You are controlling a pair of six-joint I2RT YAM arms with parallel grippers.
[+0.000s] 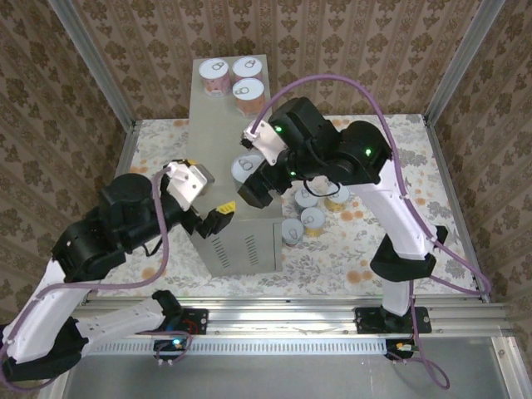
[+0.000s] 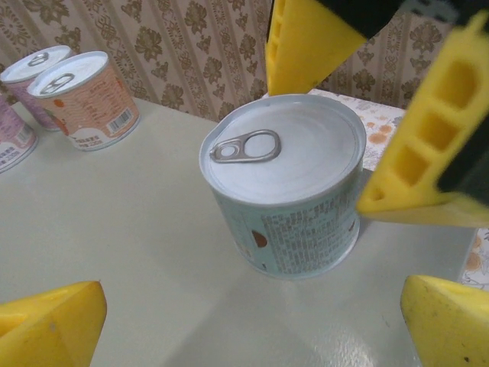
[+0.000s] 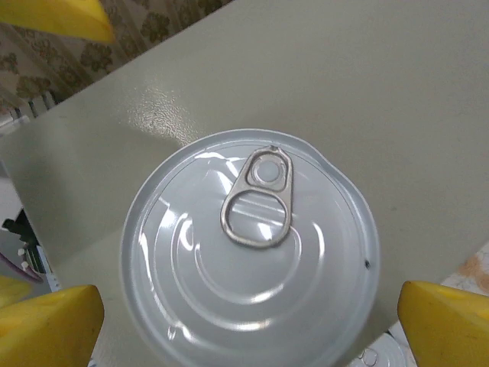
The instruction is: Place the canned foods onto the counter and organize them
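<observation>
The counter (image 1: 218, 133) stood on the floor surface (image 1: 366, 241), running near to far. Three cans (image 1: 248, 94) sat close together at its far end. A single can (image 2: 286, 183) sat nearer, by the right edge, inside the right gripper (image 3: 248, 321), with the left gripper (image 2: 252, 329) to its near left. Four more cans (image 1: 313, 219) stood on the floor just right of the counter.

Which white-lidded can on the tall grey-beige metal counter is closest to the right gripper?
The teal-labelled can, alone mid-counter between the right gripper's open yellow fingers; the other three cans cluster at the counter's far end.
</observation>
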